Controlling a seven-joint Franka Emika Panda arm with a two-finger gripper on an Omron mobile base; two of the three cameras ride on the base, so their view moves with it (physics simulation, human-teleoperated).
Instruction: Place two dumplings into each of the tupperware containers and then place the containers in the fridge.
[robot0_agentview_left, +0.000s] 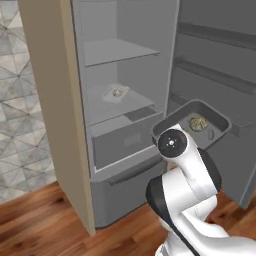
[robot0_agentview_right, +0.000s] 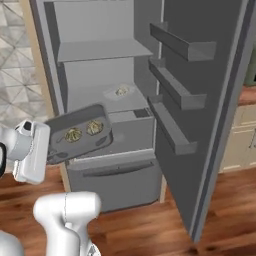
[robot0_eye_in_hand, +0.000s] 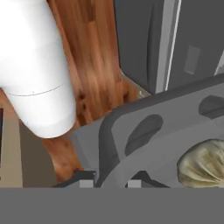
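Second container (robot0_agentview_right: 80, 134), two dumplings (robot0_agentview_right: 73, 134) aboard, rim clamped in the jaws, heading for the fridge (robot0_agentview_right: 100, 65) shelf (robot0_agentview_right: 127, 102) just ahead.

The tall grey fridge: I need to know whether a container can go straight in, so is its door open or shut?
Open. The tall grey fridge shows a container on its middle shelf, and its door is swung wide to the right.
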